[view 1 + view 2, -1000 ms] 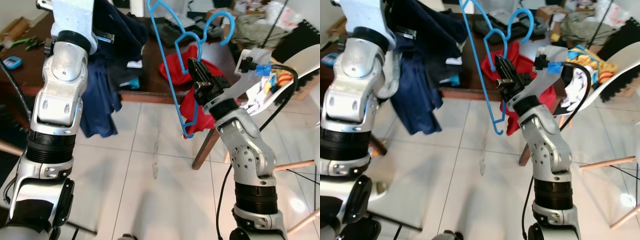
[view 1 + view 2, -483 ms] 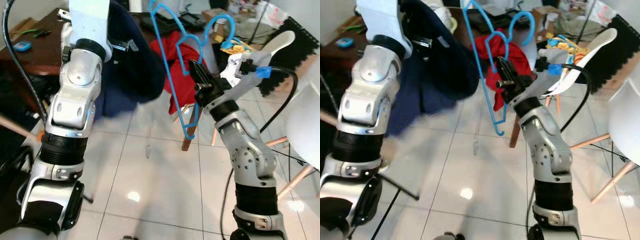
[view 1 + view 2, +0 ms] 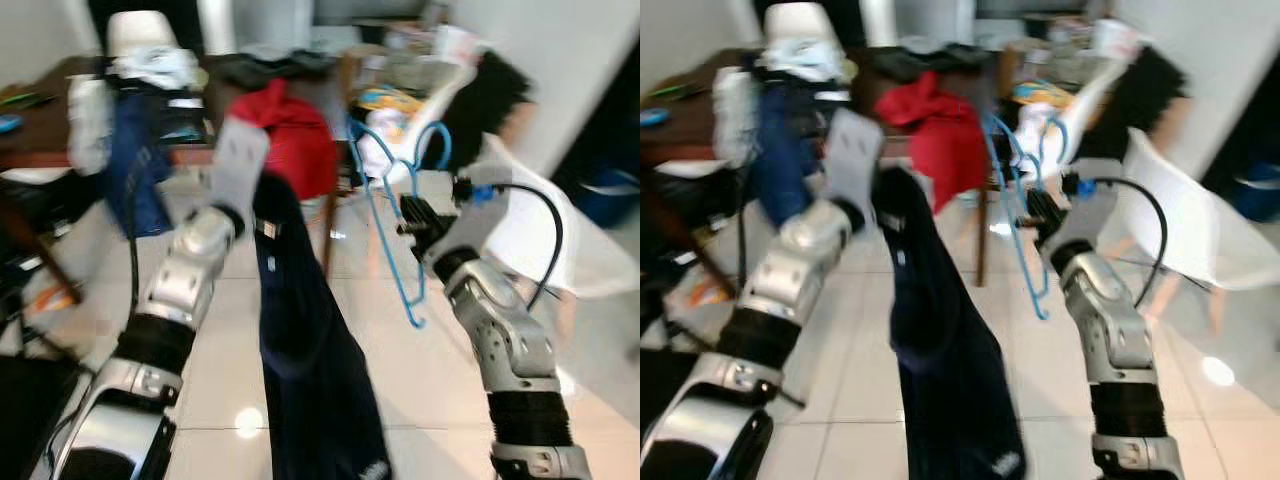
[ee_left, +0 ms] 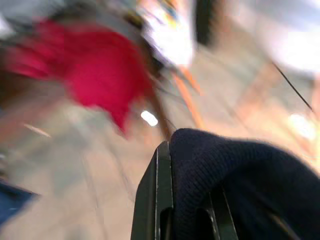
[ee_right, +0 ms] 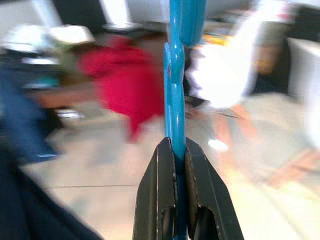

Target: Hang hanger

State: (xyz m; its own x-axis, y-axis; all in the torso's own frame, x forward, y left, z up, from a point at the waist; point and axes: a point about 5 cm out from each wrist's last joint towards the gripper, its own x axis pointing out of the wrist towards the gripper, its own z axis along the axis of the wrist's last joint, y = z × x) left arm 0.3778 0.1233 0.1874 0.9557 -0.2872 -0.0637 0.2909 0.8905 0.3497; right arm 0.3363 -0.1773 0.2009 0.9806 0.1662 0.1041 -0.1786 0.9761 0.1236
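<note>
Carrying scene: the views are blurred, so the robot seems to be walking or turning.
Table: a dark wooden table (image 3: 60,125) stands behind, and a red cloth (image 3: 295,140) hangs over its near edge.
Navy garment: a long dark garment (image 3: 310,360) hangs over the floor tiles from the left gripper (image 4: 172,200), whose fingers are closed on its cloth.
White chair: a chair (image 3: 560,240) stands on the robot's right.
Blue hanger: the hanger (image 3: 385,215) is in the air before the chair, upright, hook on top.
Right gripper: the right gripper (image 5: 176,165) is clamped tight on the hanger's thin frame.
Advice: I think it is best to keep the hanger upright and away from the garment until a rail is found.
</note>
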